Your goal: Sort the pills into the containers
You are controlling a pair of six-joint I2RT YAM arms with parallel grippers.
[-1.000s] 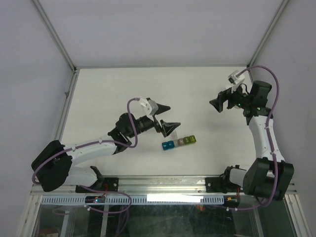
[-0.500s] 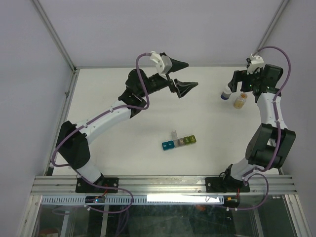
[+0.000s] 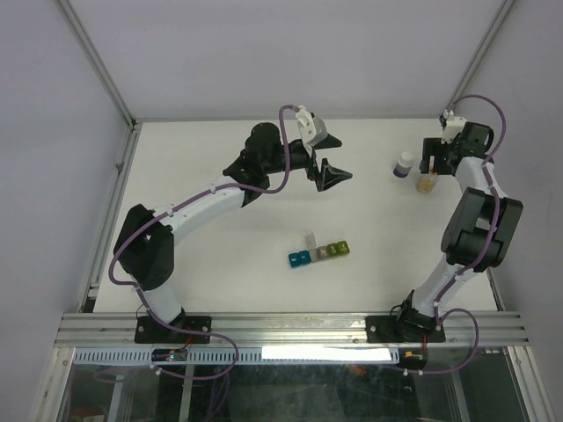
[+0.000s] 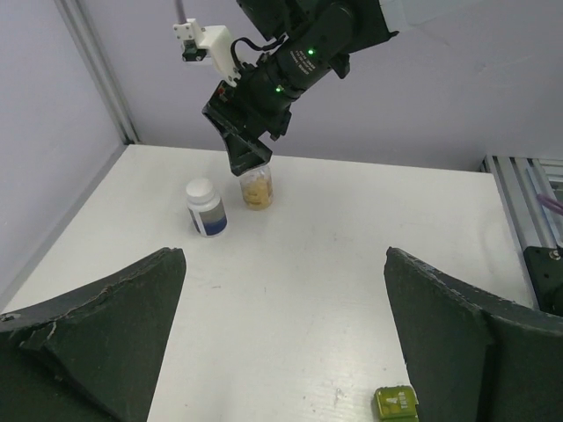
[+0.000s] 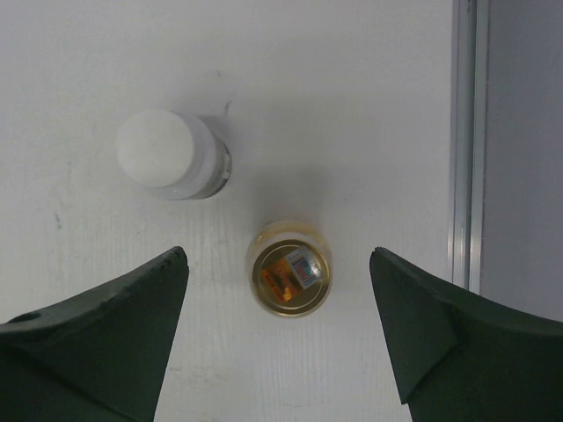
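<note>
The containers (image 3: 318, 252) are a strip of coloured cells in the middle of the table, with one lid standing up; only the yellow-green end cell (image 4: 395, 404) shows in the left wrist view. My left gripper (image 3: 341, 160) is open and empty, held in the air behind the strip and facing the bottles. My right gripper (image 3: 430, 169) is open and points down at a slant over the small orange-tinted bottle (image 5: 290, 270), apart from it. Orange-tan contents show in that bottle (image 4: 257, 189); I cannot make out single pills. My right gripper also shows in the left wrist view (image 4: 251, 141).
A white-capped dark bottle (image 3: 404, 165) stands just left of the orange-tinted bottle and shows in both wrist views (image 5: 167, 154) (image 4: 205, 207). A metal rail (image 5: 466, 141) runs along the table's right edge close to the bottles. Walls close the back and sides.
My left arm has swung from over the strip to the back centre. My right arm has stretched to the back right and turned its gripper down over the orange-tinted bottle.
</note>
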